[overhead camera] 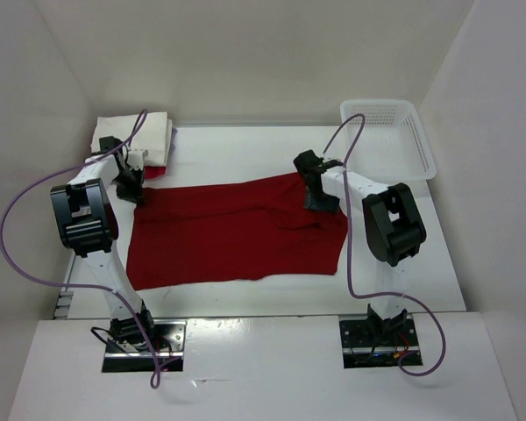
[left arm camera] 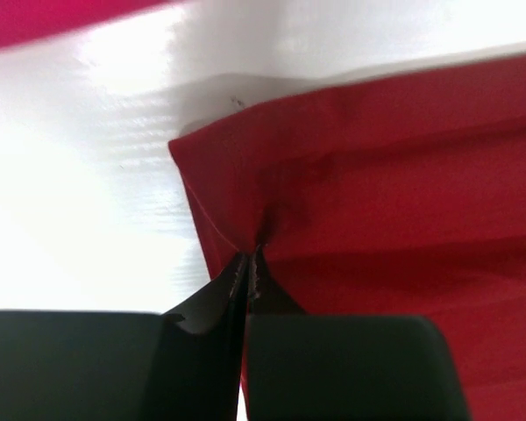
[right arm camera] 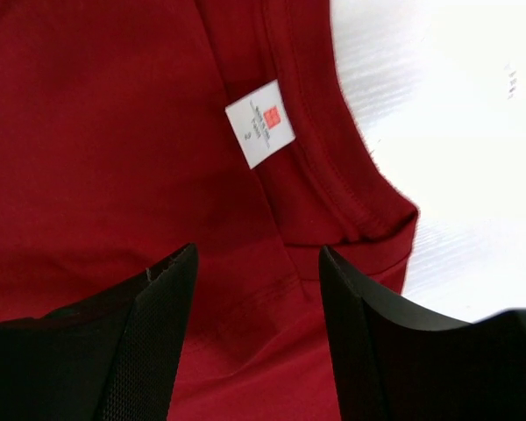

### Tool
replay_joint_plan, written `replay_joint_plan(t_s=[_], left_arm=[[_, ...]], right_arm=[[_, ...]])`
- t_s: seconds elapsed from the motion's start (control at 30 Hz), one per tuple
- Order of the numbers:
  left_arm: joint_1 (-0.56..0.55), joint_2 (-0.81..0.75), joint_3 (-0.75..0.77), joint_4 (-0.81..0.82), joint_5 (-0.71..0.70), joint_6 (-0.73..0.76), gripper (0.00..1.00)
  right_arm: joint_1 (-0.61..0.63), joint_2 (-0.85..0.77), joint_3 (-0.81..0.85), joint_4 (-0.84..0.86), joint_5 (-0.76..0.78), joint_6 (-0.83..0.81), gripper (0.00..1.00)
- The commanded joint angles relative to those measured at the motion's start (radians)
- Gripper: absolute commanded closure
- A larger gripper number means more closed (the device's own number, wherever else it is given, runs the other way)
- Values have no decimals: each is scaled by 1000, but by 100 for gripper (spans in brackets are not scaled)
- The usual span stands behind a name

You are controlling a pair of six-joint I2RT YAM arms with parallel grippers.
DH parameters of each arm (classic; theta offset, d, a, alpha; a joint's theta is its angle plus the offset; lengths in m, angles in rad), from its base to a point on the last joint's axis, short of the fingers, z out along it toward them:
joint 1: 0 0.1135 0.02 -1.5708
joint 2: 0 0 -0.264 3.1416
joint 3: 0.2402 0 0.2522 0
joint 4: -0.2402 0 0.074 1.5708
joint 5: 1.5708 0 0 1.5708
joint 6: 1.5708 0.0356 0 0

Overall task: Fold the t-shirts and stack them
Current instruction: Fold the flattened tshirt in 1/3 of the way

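Top external: stack [overhead camera: 145,136] behind red shirt [overhead camera: 237,232], which lies folded in half lengthwise; left pincer [left arm camera: 248,259] nips its corner, right pincer [right arm camera: 256,254] wide.

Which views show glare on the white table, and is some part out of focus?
Left wrist: glare washes out the table, and the shut left pincer is blurred close to the lens. Right wrist: the table glares at the right, while the label on the red shirt is fairly sharp. Top: even light, one bright strip along the table's near edge.
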Motion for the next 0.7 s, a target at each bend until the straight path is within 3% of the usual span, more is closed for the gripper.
replay_joint_plan(t_s=[0.0, 0.27, 0.53, 0.67], left_arm=[[3, -21, 66, 51, -5, 13, 100], [3, -56, 131, 71, 18, -7, 100], [3, 81, 152, 108, -29, 2, 100], [3, 120, 209, 93, -54, 12, 67]], right_arm=[[6, -25, -24, 38, -25, 49, 37], [-34, 12, -94, 38, -48, 93, 37], [-61, 21, -115, 56, -48, 93, 37], [-70, 1, -115, 47, -48, 93, 34]])
